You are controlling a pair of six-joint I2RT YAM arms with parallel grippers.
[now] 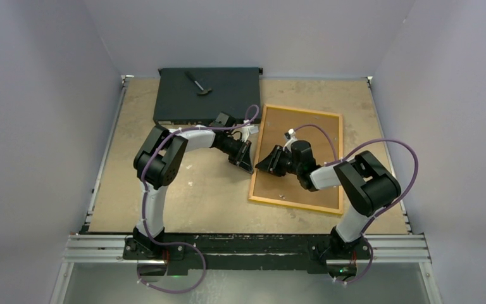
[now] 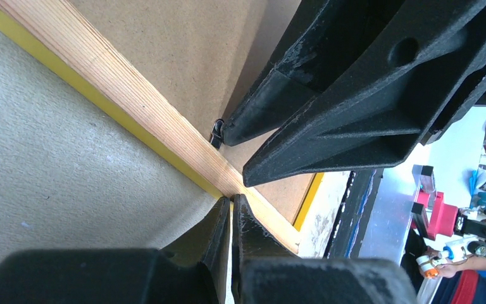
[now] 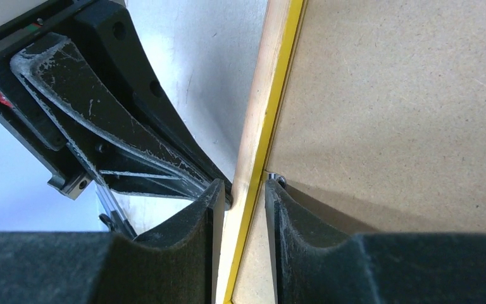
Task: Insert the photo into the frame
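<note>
Top external: left gripper (image 1: 245,155) and right gripper (image 1: 269,162) meet at the left edge of the frame (image 1: 294,204). It lies on the table (image 1: 183,190), right of centre, with the brown backing board (image 1: 285,187) facing up.
Right wrist: fingers (image 3: 277,209) straddle the frame's yellow-edged wooden rail, clamped on it.
Left wrist: jaws pressed nearly together, only a thin slit between them, tips against the same rail.
Far edge: black box (image 1: 183,101), small tool (image 1: 197,83) lying on top.

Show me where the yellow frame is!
In the top view the frame sits right of centre, beside the black box, left gripper and right gripper at its left edge.
</note>
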